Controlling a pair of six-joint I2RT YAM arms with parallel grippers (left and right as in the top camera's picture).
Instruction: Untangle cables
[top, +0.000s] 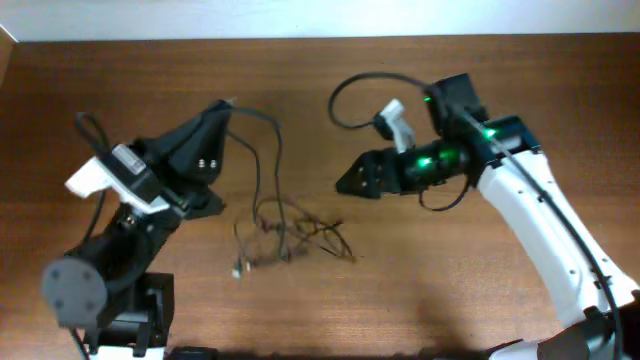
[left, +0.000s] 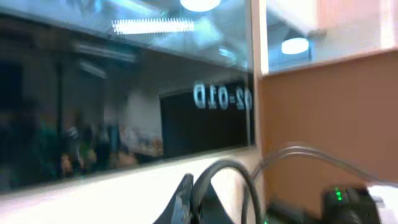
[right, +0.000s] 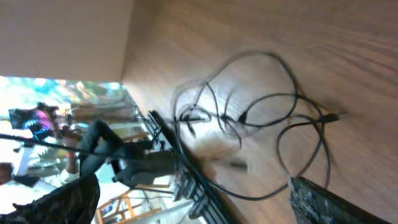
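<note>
Left tool (top: 226, 108), pressed together, pinches a strand of the cables (top: 285, 225) — their tangle hangs above the bench (top: 450, 290). Right tool (top: 345, 180) — spread wide, empty — sits at the tangle's two o'clock.

There is one brown wooden table (top: 120, 70). It carries two robot arms: one white-and-black arm (top: 130, 230) on the left and one white-and-black arm (top: 540, 210) on the right. Each arm has one black two-finger gripper, two in all: the left gripper (top: 226, 106) and the right gripper (top: 345, 181). There is one tangle of thin black flexible cables (top: 285, 230); the number of cords in it cannot be told. One pale plug end (top: 238, 268) shows clearly. At least two green lights (top: 426, 160) glow on the right arm.
</note>
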